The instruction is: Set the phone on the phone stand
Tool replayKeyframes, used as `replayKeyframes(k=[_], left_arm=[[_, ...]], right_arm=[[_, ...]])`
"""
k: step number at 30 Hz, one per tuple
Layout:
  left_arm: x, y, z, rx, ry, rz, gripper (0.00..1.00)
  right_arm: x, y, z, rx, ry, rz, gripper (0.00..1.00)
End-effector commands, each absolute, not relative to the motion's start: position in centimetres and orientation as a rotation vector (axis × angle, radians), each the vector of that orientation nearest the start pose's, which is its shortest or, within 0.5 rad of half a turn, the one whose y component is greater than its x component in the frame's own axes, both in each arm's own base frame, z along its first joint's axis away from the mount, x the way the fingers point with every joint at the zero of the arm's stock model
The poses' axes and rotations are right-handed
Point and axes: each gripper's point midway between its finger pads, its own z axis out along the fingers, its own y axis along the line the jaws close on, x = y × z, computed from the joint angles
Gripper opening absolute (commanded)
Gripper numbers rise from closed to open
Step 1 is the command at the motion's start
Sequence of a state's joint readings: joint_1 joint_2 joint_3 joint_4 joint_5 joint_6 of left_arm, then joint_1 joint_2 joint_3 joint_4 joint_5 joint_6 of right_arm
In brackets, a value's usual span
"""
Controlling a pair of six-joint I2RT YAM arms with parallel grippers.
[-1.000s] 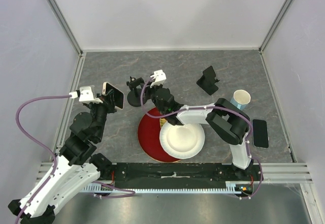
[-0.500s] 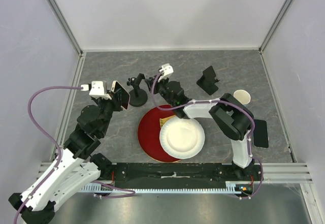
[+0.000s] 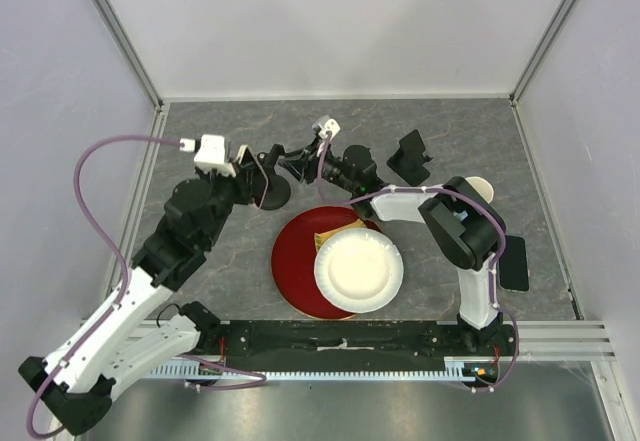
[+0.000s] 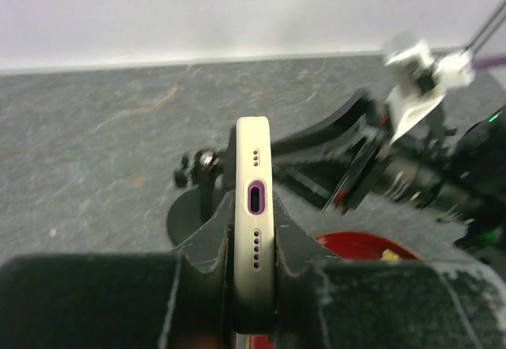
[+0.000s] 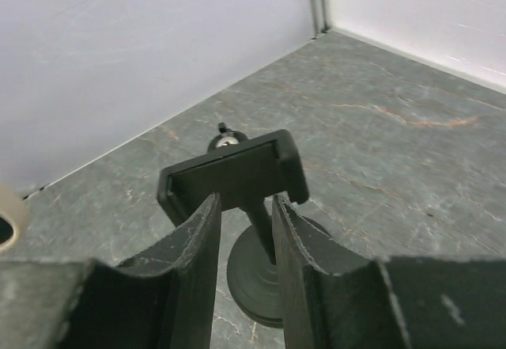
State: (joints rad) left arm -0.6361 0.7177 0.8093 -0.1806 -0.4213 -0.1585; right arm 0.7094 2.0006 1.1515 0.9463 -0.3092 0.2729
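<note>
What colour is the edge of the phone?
Pale cream-white. The edge of the phone shows best in the left wrist view.

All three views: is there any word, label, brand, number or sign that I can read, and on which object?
None can be read.
The phone shows only its pale edge with a port and small holes.
The holder plate of the round-based black stand is plain.
The white paper plate and the red plate carry no print.

top: overhead, downward, far | wrists: close, low | all share tabletop (image 3: 200, 131)
</note>
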Motion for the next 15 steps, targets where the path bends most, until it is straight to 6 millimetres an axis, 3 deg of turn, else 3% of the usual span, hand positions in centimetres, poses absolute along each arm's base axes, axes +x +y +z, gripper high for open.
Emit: replayKeyframes(k=[1,2,4,5,6,10,15], left_arm=[[28.7,-15.1,38.9,0.088,1.572,-0.402,0.02],[29.3,-15.1,39.1,0.076,1.581,-0.387,0.02],[30.1,-15.2,39.9,0.063,1.569,-0.384,0.02],[30.5,-15.0,40.6,0.051,1.545,-0.393,0.02],[30.8,-15.1,41.0,0.043,1.533,-0.412,0.02],[32.1,-14.8,42.0,0.023,1.509,-0.479,0.02],[34.7,-12.5,41.1,-0.073,1.533,-0.493,0.02]], right_arm=[[39.4,42.6,22.6,-0.647,1.340,1.086,0.41],[40.1,42.3,22.9,-0.619,1.356,1.063,0.45],[40.5,42.3,21.7,-0.678,1.425,1.017,0.53],[40.9,42.6,22.5,-0.702,1.425,1.001,0.54],[41.2,42.4,21.1,-0.747,1.483,0.955,0.57],[41.4,42.0,21.6,-0.773,1.444,0.903,0.61],[41.3,41.9,22.2,-0.755,1.372,0.914,0.58]])
